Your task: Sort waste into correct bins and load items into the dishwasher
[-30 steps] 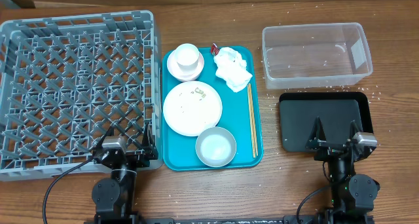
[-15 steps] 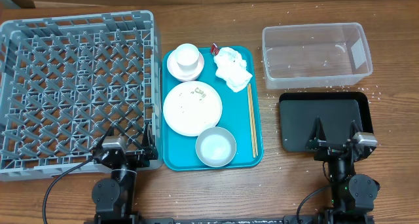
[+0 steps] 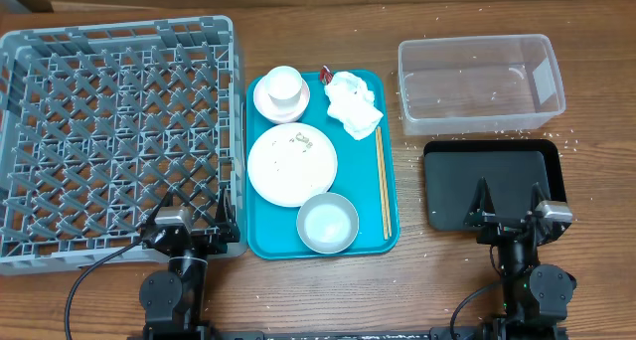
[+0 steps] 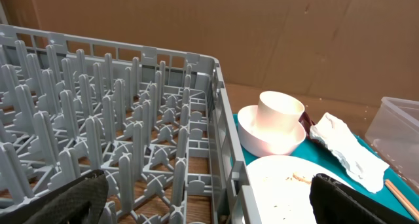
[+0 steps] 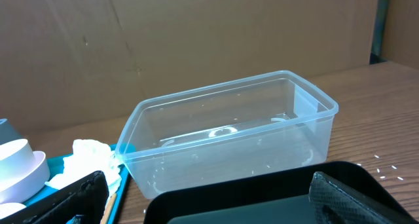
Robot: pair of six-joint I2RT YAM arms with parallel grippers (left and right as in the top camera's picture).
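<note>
Overhead first. One grey dish rack [image 3: 119, 131] takes up the left end of the table. One teal tray [image 3: 368, 196] sits mid-table and carries:

- one big white plate [image 3: 291, 164] with a few crumbs on it
- one small bowl [image 3: 263, 101] with one white cup [image 3: 284, 84] standing in it
- one steel-grey bowl [image 3: 327, 223] at the near end
- one crumpled napkin [image 3: 353, 103]
- one red wrapper [image 3: 326, 75], just beside the napkin at the far edge
- one pair of chopsticks [image 3: 384, 186] along the tray's right side

One clear tub [image 3: 482, 82] is toward the far right corner. One black tray [image 3: 497, 171] is just in front of it. Loose rice grains [image 3: 568, 138] are scattered near the right edge; too many to count.

The left gripper [image 3: 189, 221] is at the near edge over the rack's corner, jaws spread wide, gripping nothing. The right gripper [image 3: 510, 203] hangs over the black tray's near end, also wide apart and empty.

Left wrist view: both fingertips poke in at the bottom corners, far apart. Between them are the rack wall, the plate, the cup in its bowl and the napkin.

Right wrist view: same wide gap, with the black tray below it and the tub behind.
</note>
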